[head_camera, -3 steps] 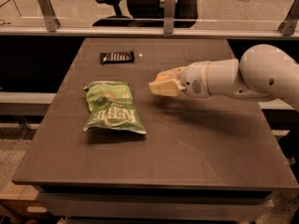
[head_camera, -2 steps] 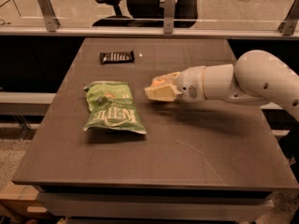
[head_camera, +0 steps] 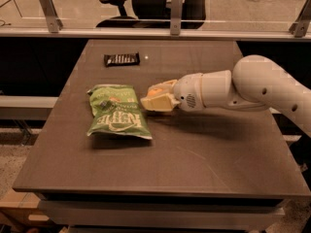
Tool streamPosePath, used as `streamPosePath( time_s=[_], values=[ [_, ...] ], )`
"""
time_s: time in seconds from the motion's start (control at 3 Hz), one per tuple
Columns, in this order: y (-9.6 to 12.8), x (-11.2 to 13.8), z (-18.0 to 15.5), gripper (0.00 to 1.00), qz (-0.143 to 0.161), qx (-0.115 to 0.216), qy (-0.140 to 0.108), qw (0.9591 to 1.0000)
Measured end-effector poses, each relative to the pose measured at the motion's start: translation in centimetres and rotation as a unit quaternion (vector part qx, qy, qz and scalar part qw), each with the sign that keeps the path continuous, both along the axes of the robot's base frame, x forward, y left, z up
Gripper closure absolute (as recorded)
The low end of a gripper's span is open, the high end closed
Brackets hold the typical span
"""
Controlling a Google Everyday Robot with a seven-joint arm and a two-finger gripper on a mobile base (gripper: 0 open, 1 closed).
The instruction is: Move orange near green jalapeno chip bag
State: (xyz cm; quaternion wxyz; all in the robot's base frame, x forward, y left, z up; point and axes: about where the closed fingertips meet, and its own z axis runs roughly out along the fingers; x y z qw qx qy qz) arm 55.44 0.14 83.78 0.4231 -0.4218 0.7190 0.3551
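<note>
Holding the orange (head_camera: 154,91) in my hand (head_camera: 156,100), just beside the green jalapeno chip bag (head_camera: 116,113).

My fingers are clenched around the fruit. Only a patch of its skin shows between them, so I think, rather than know, that it hangs a little above the bench (head_camera: 194,174). My hand sits near the bench's middle with the bag at its nine o'clock, the bag's near edge almost touching my fingertips. My arm (head_camera: 257,84) reaches in from three o'clock. A small black candy bar wrapper (head_camera: 121,58) lies flat at the bag's twelve o'clock, well apart from it.
</note>
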Motion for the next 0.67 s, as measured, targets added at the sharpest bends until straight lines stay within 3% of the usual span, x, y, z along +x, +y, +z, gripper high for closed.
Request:
streamPosePath(
  time_s=[0.67],
  values=[
    [0.40,-0.11,0.00,0.59,0.004,0.000,0.000,1.0000]
  ],
)
